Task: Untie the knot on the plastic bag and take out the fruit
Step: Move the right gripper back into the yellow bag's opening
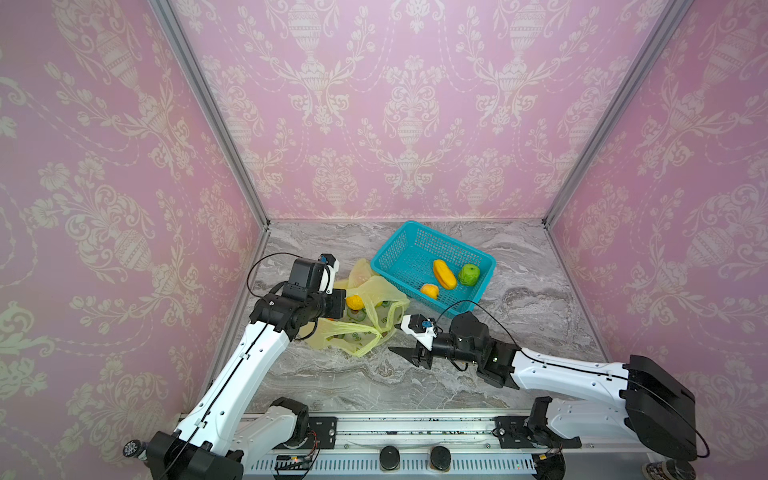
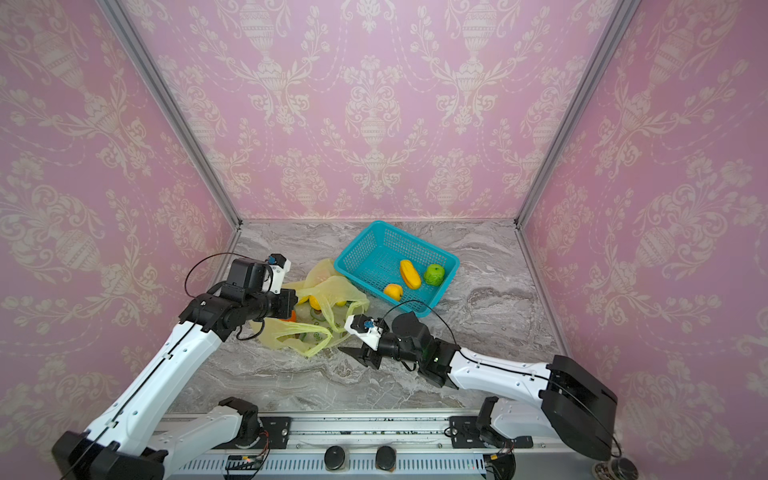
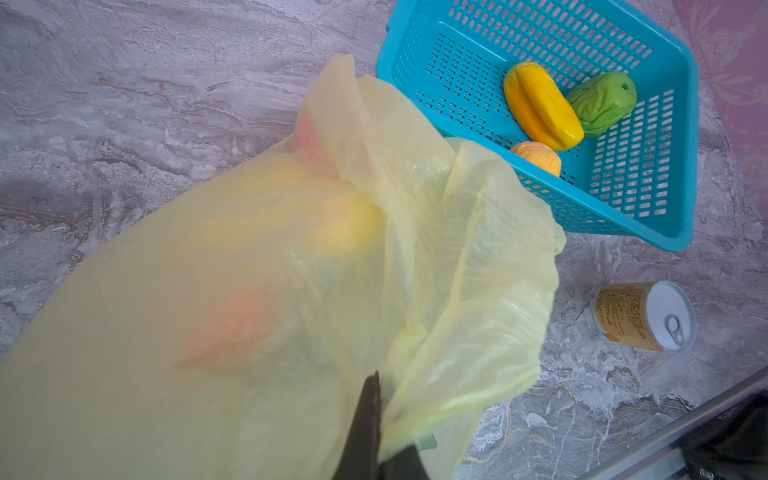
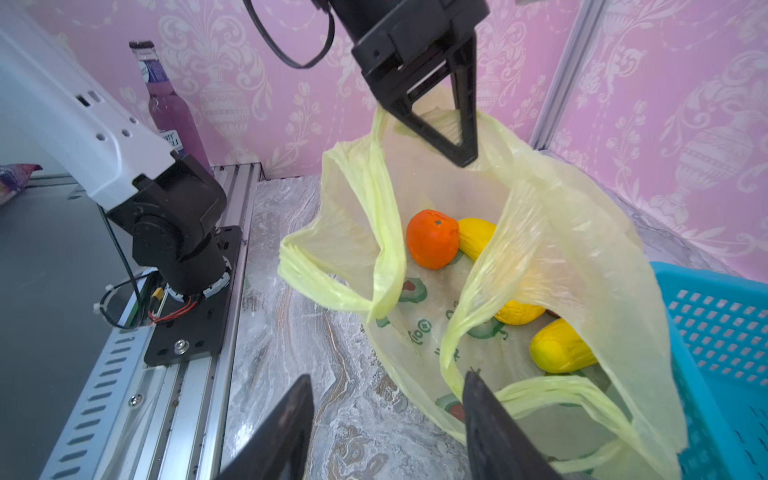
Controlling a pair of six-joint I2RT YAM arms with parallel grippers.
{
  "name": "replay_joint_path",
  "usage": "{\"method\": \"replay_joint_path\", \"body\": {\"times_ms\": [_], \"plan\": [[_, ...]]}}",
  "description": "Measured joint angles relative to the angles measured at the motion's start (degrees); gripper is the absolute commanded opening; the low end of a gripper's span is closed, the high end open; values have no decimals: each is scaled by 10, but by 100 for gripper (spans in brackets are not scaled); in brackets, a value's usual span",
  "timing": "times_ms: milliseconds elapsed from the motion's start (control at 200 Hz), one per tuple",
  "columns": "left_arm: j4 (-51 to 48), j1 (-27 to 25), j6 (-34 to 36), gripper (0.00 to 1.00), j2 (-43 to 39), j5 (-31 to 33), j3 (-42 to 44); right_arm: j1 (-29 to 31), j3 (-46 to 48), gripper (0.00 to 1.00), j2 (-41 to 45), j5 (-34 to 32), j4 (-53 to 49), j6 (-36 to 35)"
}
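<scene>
Plastic bag (image 4: 561, 232) open | left tool (image 4: 461, 158) pinches rim | right tool (image 4: 386, 376) half-open, empty, bag's 4 o'clock | next: grab bag's near edge

Thin translucent pale yellow-green plastic bag (image 4: 552, 232), green fruit prints; teal mesh plastic basket (image 1: 392, 249); grey veined marble-look desk (image 1: 532, 299); pink walls (image 1: 415, 104), cream damask; round glossy orange fruit (image 4: 432, 239)

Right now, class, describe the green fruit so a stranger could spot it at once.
Find the blue basket beside the yellow bag. Three fruits lie inside. The green fruit sits by the long yellow one, the only green piece there.
</scene>
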State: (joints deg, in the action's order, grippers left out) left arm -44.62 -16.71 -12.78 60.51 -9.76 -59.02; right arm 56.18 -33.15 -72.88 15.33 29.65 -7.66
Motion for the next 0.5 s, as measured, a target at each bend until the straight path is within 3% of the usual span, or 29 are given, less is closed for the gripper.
{"method": "replay_joint_path", "body": {"times_ms": [220, 500], "plan": [[0, 0, 0, 0, -2, 0, 1, 18, -77, 49, -101, 18, -28, -34], [0, 0, 0, 0, -2, 0, 2, 31, -175, 37, -237, -18, -47, -46]]}}
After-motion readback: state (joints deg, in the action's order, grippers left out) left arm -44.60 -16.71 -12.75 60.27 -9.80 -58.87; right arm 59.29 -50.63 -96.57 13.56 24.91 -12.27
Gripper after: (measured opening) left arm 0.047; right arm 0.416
